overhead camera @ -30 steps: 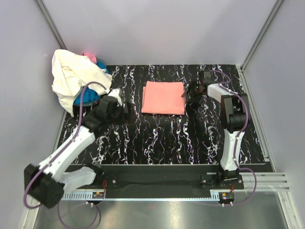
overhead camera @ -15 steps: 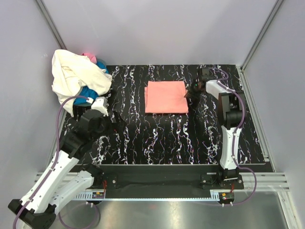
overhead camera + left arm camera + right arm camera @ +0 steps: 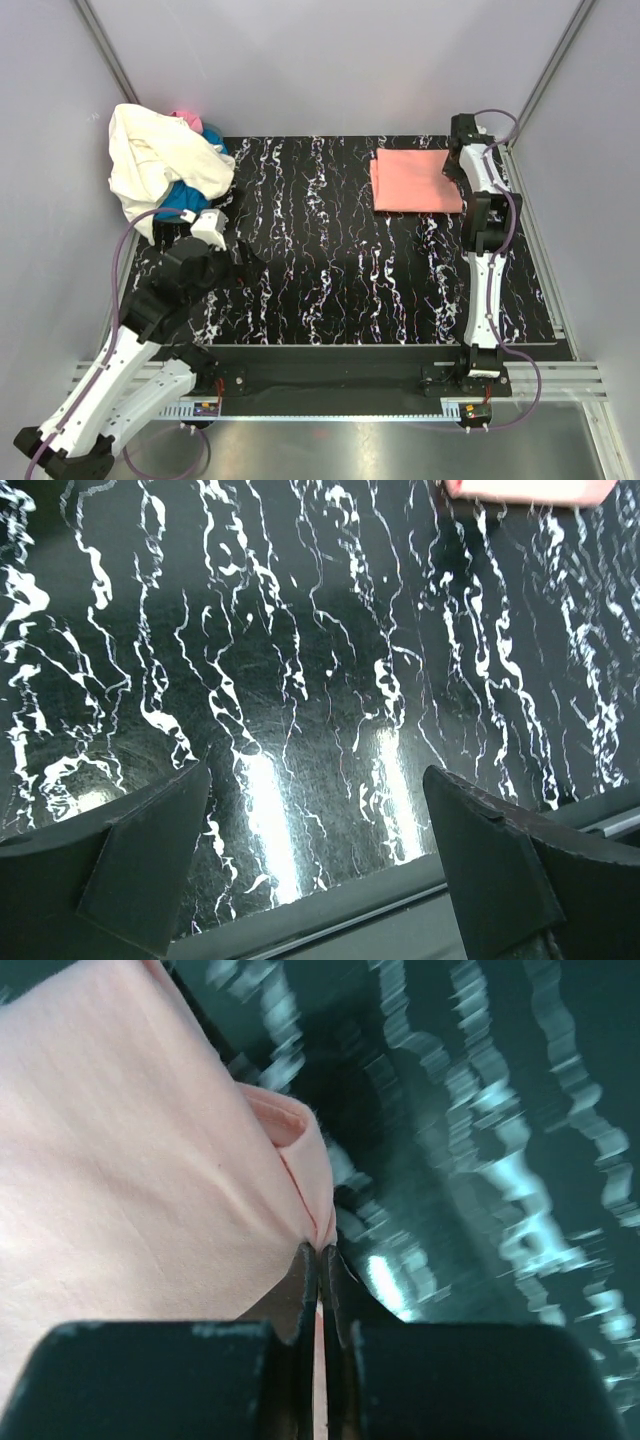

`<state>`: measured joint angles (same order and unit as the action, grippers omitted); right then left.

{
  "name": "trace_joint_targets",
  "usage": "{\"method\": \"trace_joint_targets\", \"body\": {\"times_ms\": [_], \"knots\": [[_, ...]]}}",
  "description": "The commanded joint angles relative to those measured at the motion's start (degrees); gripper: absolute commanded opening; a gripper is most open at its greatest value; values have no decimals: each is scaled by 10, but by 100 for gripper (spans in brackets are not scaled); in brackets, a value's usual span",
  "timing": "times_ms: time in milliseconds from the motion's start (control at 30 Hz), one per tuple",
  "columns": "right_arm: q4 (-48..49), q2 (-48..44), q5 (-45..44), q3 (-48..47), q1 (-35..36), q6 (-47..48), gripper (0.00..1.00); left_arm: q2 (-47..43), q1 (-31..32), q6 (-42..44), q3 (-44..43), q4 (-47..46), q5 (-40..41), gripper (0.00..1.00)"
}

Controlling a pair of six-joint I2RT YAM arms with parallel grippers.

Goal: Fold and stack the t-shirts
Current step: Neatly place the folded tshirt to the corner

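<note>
We see the right gripper [image 3: 318,1252] pinching the edge of the folded salmon-pink t-shirt [image 3: 415,182], which lies flat at the far right of the table [image 3: 330,290]. The left gripper [image 3: 315,780] is spread wide over the table and holds nothing. The cream-white t-shirt [image 3: 150,160], the blue t-shirt [image 3: 188,202] and a hot pink cloth [image 3: 186,118] lie heaped at the far left.

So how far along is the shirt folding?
Done: the salmon-pink t-shirt lies folded, far right. In hand: the right gripper pinches its edge; the left gripper is open, empty. Left: the cream-white t-shirt, blue t-shirt and hot pink cloth lie heaped, unfolded.
</note>
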<state>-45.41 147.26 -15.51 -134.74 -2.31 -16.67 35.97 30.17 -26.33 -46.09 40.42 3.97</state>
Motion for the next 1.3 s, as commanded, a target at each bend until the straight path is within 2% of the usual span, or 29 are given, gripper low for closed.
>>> {"method": "trace_joint_targets", "body": {"times_ms": [0,167,433,767,1100,1133,1167,1200,1233,1267], "knots": [[-19,22,-102,-64,-23,58,0,17,2,18,2,-26,-30,94],[79,45,-150,-87,-34,133,0,17,2,20,6,-31,-36,94],[258,109,-276,-133,-45,299,0,19,3,19,10,-34,-53,94],[363,134,-301,-150,-67,330,0,20,3,20,11,-35,-55,94],[432,200,-292,-202,-67,357,0,28,3,20,13,-37,-59,93],[446,201,-291,-204,-67,361,4,29,3,20,13,-36,-58,93],[449,200,-293,-199,-68,363,29,29,3,20,13,-36,-57,93],[474,196,-296,-193,-69,366,42,30,3,19,13,-36,-58,93],[489,196,-302,-189,-73,366,64,32,3,19,13,-37,-57,93],[494,191,-315,-190,-74,365,92,33,3,19,13,-37,-57,93]]}}
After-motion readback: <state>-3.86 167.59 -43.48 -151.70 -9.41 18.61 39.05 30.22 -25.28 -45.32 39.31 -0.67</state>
